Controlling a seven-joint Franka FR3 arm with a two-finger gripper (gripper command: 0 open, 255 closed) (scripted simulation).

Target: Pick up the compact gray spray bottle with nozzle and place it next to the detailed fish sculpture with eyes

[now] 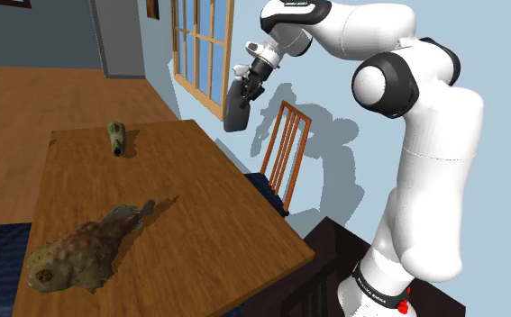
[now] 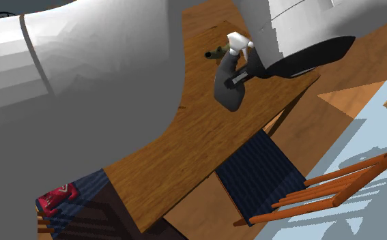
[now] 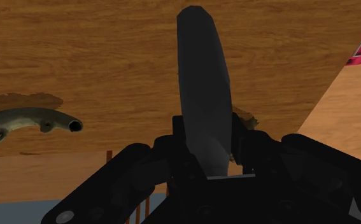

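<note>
My gripper [image 1: 247, 88] is shut on the grey spray bottle [image 1: 236, 114] and holds it in the air, off the table's far corner near the window. The bottle's body hangs below the fingers and its white nozzle head [image 2: 238, 42] sits by the hand. In the wrist view the dark bottle [image 3: 202, 95] stands clasped between the black fingers of the gripper [image 3: 204, 162], over the wooden table top. The fish sculpture [image 1: 77, 252], mottled brown-green with red spots, lies at the near-left end of the table [image 1: 199, 207], far from the gripper.
A small olive-green tube-like object [image 1: 115, 138] lies at the table's far end and also appears beside the bottle [image 3: 32, 121]. A wooden chair [image 1: 285, 153] with a blue cushion [image 2: 260, 174] stands by the table's right edge. A window [image 1: 204, 45] is behind the gripper.
</note>
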